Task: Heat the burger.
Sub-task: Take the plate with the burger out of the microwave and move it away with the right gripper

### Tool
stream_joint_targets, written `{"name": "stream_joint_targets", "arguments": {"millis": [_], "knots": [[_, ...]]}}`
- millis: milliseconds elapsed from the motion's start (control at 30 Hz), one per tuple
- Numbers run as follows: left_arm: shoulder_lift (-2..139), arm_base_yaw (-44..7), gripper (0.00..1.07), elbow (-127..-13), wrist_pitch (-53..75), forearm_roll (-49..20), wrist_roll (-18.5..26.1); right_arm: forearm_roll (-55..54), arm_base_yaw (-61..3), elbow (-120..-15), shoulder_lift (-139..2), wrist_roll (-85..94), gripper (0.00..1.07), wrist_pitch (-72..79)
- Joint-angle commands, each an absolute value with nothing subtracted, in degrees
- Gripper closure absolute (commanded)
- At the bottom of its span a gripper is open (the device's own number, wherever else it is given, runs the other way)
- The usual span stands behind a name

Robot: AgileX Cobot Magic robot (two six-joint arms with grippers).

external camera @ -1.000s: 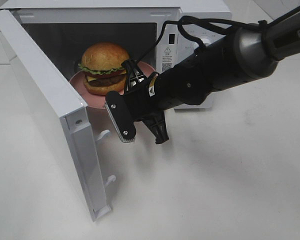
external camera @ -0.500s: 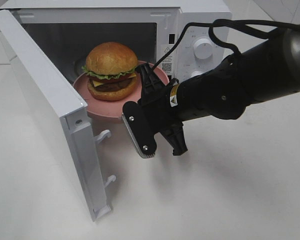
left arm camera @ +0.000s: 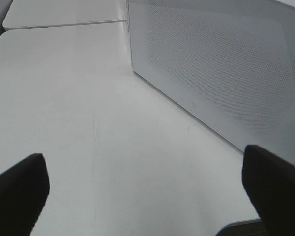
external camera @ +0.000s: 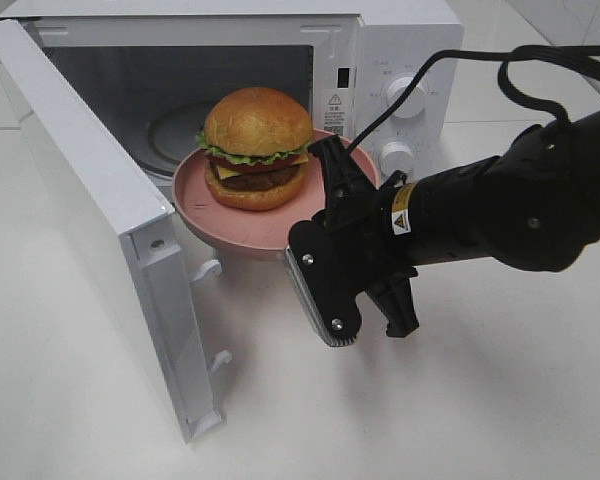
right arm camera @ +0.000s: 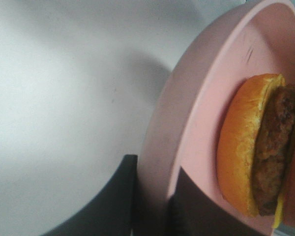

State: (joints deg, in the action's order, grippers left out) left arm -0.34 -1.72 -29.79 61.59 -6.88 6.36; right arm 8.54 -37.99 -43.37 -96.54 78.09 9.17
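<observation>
The burger (external camera: 257, 145), golden bun over lettuce, cheese, tomato and patty, sits on a round pink plate (external camera: 225, 228) held in the air just in front of the microwave's open mouth. My right gripper (external camera: 332, 172) is shut on the plate's right rim. The right wrist view shows its dark fingers (right arm camera: 119, 199) clamping the plate's (right arm camera: 196, 108) rim, with the burger (right arm camera: 250, 142) close by. My left gripper (left arm camera: 145, 196) is open with nothing between its fingertips, high over the table beside the microwave door (left arm camera: 226, 73). It is out of the exterior high view.
The white microwave (external camera: 405, 50) stands at the back, its door (external camera: 90, 200) swung wide open to the left and front. Its glass turntable (external camera: 175, 128) is bare. Two knobs (external camera: 405, 95) sit on its right panel. White table lies in front.
My right gripper has drawn the plate with the burger out of the microwave cavity, toward the front right. The left gripper's opening is unchanged.
</observation>
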Motion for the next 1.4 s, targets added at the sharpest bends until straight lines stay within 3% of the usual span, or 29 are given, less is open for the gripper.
{"name": "stream_joint_targets", "arguments": {"millis": [33,333,1400], "knots": [[-0.7,-1.4,0.07,-29.7,61.4,-7.2,6.1,8.3,-37.8,-40.9,-91.9,77.5,1.07,14.0],[-0.7,-1.4,0.07,-29.7,61.4,-7.2,6.1,8.3,-37.8,-35.0,-84.9,76.7,1.07,13.2],[-0.7,-1.4,0.07,-29.7,61.4,-7.2,6.1,8.9,-37.8,-21.0,-50.5,75.1,1.06,-11.1]]}}
